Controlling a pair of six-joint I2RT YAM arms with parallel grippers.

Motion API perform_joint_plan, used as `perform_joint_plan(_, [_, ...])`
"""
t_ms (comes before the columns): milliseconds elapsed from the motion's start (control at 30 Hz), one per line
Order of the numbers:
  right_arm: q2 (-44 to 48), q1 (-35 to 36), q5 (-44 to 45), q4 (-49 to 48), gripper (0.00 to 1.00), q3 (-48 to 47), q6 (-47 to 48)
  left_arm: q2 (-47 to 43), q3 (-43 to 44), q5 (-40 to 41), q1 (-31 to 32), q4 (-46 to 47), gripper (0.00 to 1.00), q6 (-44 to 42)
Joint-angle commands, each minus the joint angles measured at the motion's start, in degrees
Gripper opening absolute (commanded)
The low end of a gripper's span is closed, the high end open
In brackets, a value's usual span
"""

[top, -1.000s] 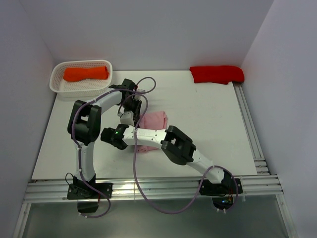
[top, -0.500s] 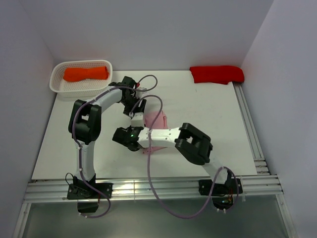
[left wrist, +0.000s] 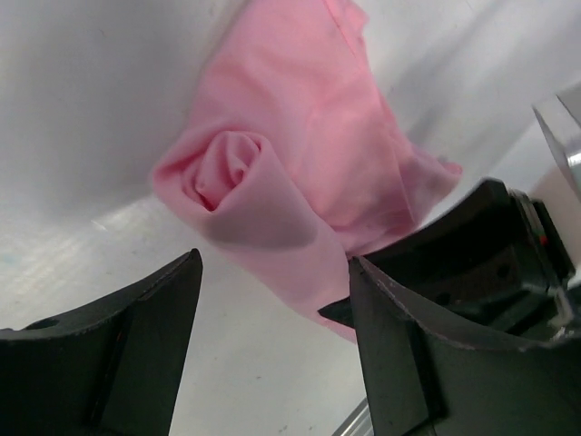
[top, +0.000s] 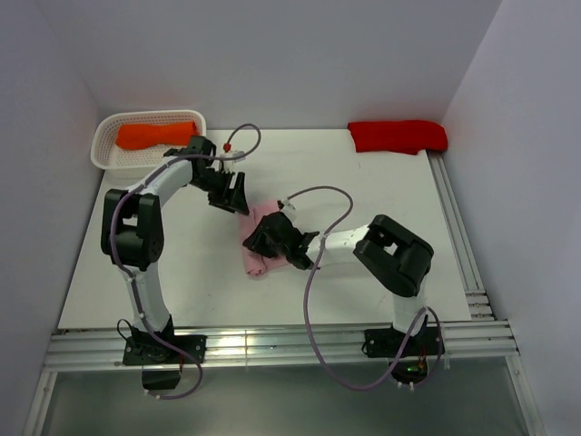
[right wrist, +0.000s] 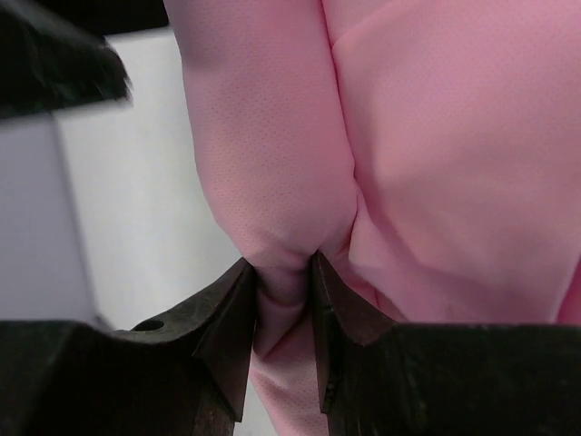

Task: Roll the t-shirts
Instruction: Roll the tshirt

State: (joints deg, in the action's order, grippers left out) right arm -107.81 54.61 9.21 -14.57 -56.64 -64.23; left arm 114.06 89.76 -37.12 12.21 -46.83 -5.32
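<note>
The left gripper (top: pixel 234 193), jaws now apart, has released and drawn back toward the basket (top: pixel 150 165). The right gripper (right wrist: pixel 283 272) has swung in and clamps a fold of the light pink t-shirt (top: pixel 253 259), which lies partly rolled at the middle of the table (top: pixel 381 209); the roll looks only begun.

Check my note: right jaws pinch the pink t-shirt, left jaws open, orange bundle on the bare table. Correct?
One slip: the orange bundle lies in the white basket, per the top view. The rest holds: right jaws pinch the pink t-shirt, left jaws open.
</note>
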Motion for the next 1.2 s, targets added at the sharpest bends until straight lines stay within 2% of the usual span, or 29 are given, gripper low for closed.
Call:
perform_joint_plan(0, [-1.3,-1.0,-10.7,-16.3,0.35,4.9,-7.7,-3.2,-6.0,-6.4,-0.5,4.2,0.71,-2.3])
perform_joint_plan(133, [-3.5,-1.9,-13.3,-21.9,0.35,6.5,-11.5,-2.6,-9.7,-7.9,-1.1,8.2,0.71,-0.9])
perform_joint_plan(267, [-6.0,-2.7,-17.1,-30.9,0.35,9.0,-16.5,-0.7,-10.7,-5.1,-1.1,10.7,0.68,0.6])
perform_joint_plan(367, [-7.8,-2.8,-18.1,-36.2,0.36,10.4,-19.8,0.7,-10.1,0.7,-1.0,12.1,0.61,3.2])
perform_joint_plan(400, [-8.3,-2.9,-18.2,-36.7,0.36,10.6,-20.1,1.1,-9.8,1.9,-1.0,12.1,0.54,4.2])
perform_joint_plan(467, [-8.2,-2.9,-18.0,-35.7,0.38,10.6,-19.8,2.2,-8.7,5.2,-1.0,11.6,0.48,4.8])
perform_joint_plan(500, [-7.7,-2.9,-17.5,-34.8,0.4,10.3,-19.4,2.5,-8.3,6.7,-0.9,11.3,0.39,4.8])
perform_joint_plan(600, [-5.7,-2.4,-15.9,-28.7,0.45,9.9,-17.3,3.4,-7.0,11.9,0.1,10.0,0.24,4.8])
perform_joint_plan(700, [-3.7,-2.0,-14.6,-25.2,0.48,10.0,-15.8,3.3,-6.4,16.0,1.5,9.4,0.16,4.9])
perform_joint_plan(833, [-0.7,-0.6,-10.6,-14.1,0.49,8.6,-11.8,3.7,-5.5,19.6,3.4,8.3,0.13,4.5])
perform_joint_plan(933, [2.2,1.2,-7.1,-10.2,0.49,9.4,-10.6,4.6,-4.5,21.5,4.6,7.5,0.11,4.5])
perform_joint_plan(1167, [4.1,4.9,-3.1,-3.4,0.38,9.1,-9.6,5.3,-3.3,24.9,6.2,6.6,0.12,4.2])
